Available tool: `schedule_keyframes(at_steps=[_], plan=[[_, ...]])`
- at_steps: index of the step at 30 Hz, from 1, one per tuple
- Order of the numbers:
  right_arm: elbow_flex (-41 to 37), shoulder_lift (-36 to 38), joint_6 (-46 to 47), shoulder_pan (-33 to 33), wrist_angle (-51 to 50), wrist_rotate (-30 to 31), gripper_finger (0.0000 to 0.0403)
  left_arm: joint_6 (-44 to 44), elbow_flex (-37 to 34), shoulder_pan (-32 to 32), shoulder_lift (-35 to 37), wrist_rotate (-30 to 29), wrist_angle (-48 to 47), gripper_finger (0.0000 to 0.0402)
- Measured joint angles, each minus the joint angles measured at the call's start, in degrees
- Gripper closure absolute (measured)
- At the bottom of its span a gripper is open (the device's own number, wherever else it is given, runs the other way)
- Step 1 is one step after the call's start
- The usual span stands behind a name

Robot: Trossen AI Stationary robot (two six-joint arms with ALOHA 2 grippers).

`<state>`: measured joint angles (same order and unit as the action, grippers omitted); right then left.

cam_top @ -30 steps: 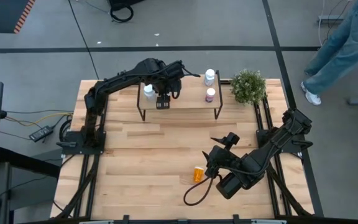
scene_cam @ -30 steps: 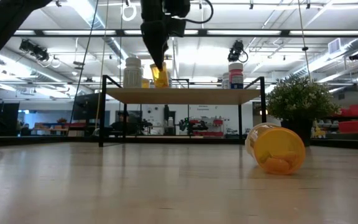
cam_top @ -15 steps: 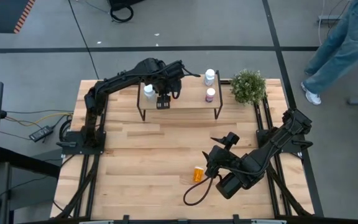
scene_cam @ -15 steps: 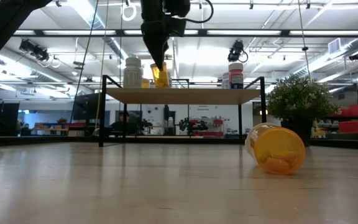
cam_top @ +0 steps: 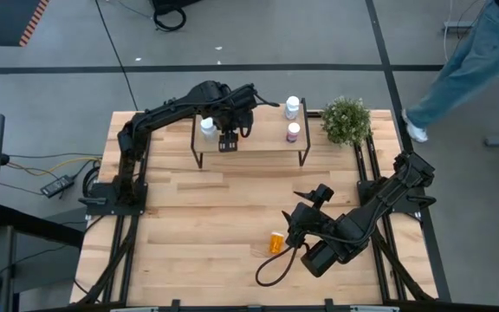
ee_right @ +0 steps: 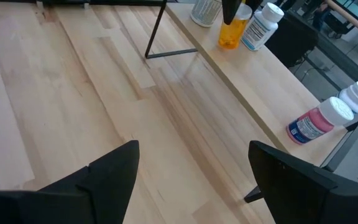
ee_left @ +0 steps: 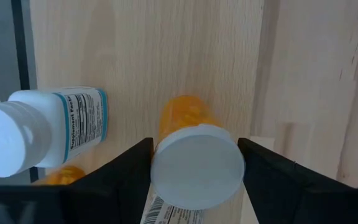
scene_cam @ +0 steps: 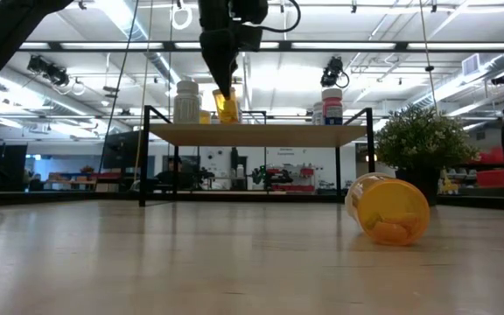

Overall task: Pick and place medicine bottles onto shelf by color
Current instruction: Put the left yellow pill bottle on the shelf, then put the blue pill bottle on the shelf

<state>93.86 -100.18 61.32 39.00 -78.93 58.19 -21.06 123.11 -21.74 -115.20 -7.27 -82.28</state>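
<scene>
My left gripper [cam_top: 226,141] reaches over the shelf [cam_top: 258,147] and is shut on an orange medicine bottle [scene_cam: 226,107] with a white cap. A white bottle [cam_top: 206,127] stands beside it on the shelf's left part. Another orange bottle [ee_left: 61,177] shows by the white one [ee_left: 48,127]. A pink bottle [cam_top: 294,132] and a white one [cam_top: 292,107] stand at the shelf's right end. A further orange bottle [cam_top: 276,242] lies on its side on the table. My right gripper [cam_top: 294,206] hovers open above and beside that bottle, with nothing between its fingers. My left gripper pinches the orange bottle's white cap [ee_left: 197,165] between its two fingers [ee_left: 129,171], one on each side of the cap. The fingers come from above, pointing steeply down. The bottle hangs nearly upright below them, its base at the shelf board; whether it rests there I cannot tell.
A potted green plant [cam_top: 346,120] stands at the table's far right corner, just beyond the shelf. A black cable [cam_top: 271,269] of my right arm loops in the air above the table, near the lying bottle as seen from above. A person in jeans [cam_top: 466,61] walks on the floor beyond the table's far right.
Neither gripper nor any bottle has moved. The person beyond the far right corner has taken a step.
</scene>
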Motion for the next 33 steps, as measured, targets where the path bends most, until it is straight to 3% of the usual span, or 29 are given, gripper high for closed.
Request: schedule_keyframes(at_steps=[17,33], plan=[[0.0,0.0,-0.04,0.0,-0.01,0.02,0.0091,2.45,0.02,-0.07,0.0,0.01,-0.24,0.0127],[-0.01,0.0,-0.46,0.0,-0.01,0.02,0.0091,0.26,0.09,0.13,0.2,-2.78,2.34,0.0124]])
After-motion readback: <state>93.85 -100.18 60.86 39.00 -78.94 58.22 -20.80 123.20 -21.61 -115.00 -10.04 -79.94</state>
